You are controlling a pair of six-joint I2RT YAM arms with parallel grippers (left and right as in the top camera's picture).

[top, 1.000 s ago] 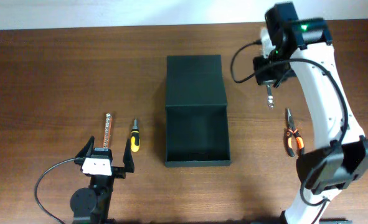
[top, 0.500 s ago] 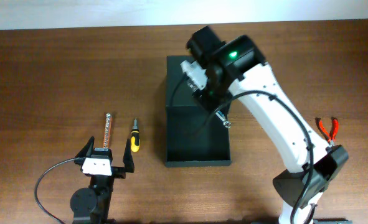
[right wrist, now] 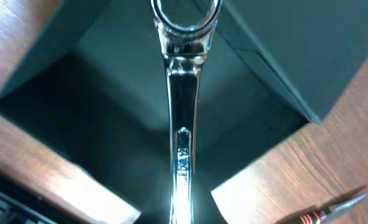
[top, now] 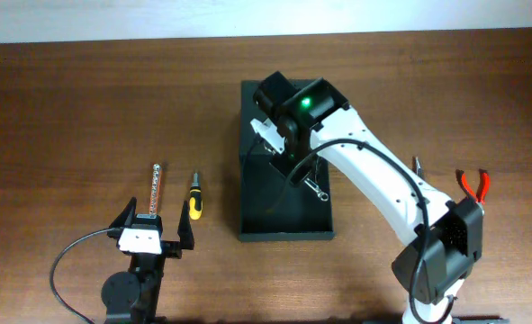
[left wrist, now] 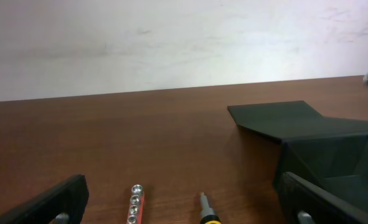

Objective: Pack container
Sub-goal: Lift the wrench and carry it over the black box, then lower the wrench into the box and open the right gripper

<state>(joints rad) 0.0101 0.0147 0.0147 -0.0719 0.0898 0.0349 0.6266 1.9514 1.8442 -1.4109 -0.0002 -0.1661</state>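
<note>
Overhead view: the right gripper (top: 294, 169) reaches over the open container (top: 284, 232), which stands at the middle of the table (top: 67, 108) with its flap lid folded back toward the far edge. We see its jaws closed on a chrome wrench (top: 316, 190); in the right wrist view the ring end hangs above the dark interior. The left gripper (top: 157, 225) sits near the front edge, jaws spread wide and holding nothing, with a yellow-handled screwdriver (top: 193, 203) and a red bit strip (top: 156, 187) just beyond it. Red-handled pliers (top: 475, 184) lie well apart on the right arm's side
</note>
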